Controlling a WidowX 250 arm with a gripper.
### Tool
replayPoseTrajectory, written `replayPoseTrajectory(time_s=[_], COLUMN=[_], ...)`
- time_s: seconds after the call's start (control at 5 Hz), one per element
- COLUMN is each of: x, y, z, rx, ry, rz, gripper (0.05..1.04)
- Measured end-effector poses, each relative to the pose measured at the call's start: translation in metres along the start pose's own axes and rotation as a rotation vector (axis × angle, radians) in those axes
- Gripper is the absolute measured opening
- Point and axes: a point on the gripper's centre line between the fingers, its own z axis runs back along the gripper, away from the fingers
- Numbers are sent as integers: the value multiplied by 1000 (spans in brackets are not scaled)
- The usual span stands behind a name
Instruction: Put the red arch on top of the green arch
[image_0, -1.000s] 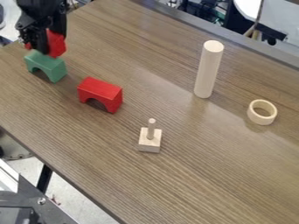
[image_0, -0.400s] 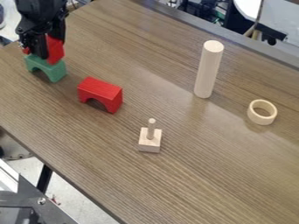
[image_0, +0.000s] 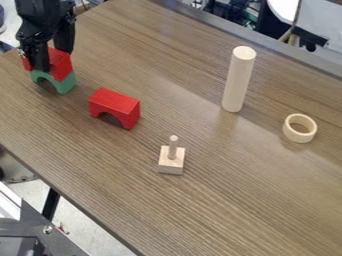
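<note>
Has the gripper (image_0: 53, 61) spread astride the red arch (image_0: 61, 62), seated just beneath on the green arch (image_0: 66, 85). Could drag or topple the red arch by catching it with a finger when lifting.

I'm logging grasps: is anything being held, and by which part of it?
It cannot be told: the tool is at the upper red arch, which sits on the green arch, but a firm hold isn't certain.

The black gripper (image_0: 53, 59) hangs down at upper left, its 2 fingers apart.
</note>
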Motion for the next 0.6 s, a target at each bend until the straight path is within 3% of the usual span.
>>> replayPoseTrajectory(time_s=[0.2,0.6], x=[-3,1], y=[-2,-25], z=[1,51], rx=[-9,-172], ry=[18,14], rz=[-3,-14], gripper=[1003,999])
